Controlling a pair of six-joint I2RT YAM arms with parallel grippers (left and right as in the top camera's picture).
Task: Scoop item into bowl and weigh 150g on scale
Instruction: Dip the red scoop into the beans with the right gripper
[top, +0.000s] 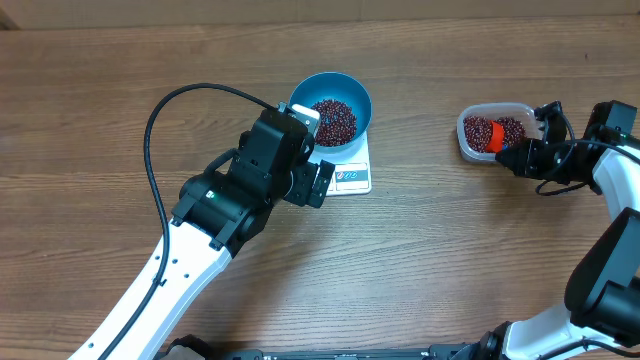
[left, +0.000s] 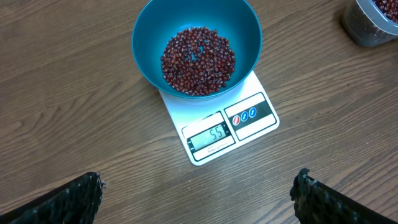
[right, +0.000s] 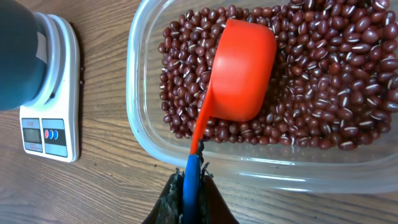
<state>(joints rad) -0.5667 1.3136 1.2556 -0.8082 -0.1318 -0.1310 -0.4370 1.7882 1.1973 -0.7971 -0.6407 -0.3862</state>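
— Beans?
— Heaped in bowl on scale, middle of counter; more in tub near right edge.
— Grip?
— Left pincer spread wide, empty, above scale. Right pincer clamped on scoop handle.

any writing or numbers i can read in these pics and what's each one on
"55": on the grey display of the scale, left wrist view.
Fine print under the digits: too small to read.
Three round buttons: coloured marks, no legible lettering.
Bowl, tub, scoop: no text.
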